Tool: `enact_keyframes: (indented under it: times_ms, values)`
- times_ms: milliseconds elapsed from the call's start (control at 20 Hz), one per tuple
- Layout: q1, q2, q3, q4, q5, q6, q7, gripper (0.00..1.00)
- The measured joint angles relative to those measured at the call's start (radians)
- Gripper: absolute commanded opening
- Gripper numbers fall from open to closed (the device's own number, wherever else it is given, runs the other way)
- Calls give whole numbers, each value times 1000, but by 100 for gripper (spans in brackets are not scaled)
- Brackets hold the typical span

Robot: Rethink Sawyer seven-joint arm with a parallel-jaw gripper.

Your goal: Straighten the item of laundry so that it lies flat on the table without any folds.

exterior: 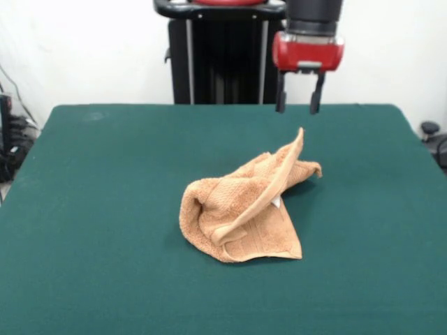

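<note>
The orange-tan terry towel (244, 213) lies crumpled near the middle of the dark green table (105, 209). It is folded over itself, with one banded edge rising to a peak at the upper right. A bit of its white tag (276, 202) shows at the fold. My gripper (299, 105) hangs above the table's far side, above and slightly right of the towel's peak. Its two dark fingers (281, 98) are apart and hold nothing. It does not touch the towel.
The robot's black pedestal (216, 56) stands behind the table's far edge. Cables and dark gear (10, 139) sit off the left edge, and a dark object (433, 136) sits off the right edge. Green cover surrounds the towel on all sides.
</note>
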Motion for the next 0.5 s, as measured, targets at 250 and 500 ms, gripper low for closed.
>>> enact_keyframes:
  times_ms: [250, 500]
  values:
    - [36, 42, -42, -4, 77, 0, 0, 100]
    - [41, 86, -50, -7, 143, -2, 1, 100]
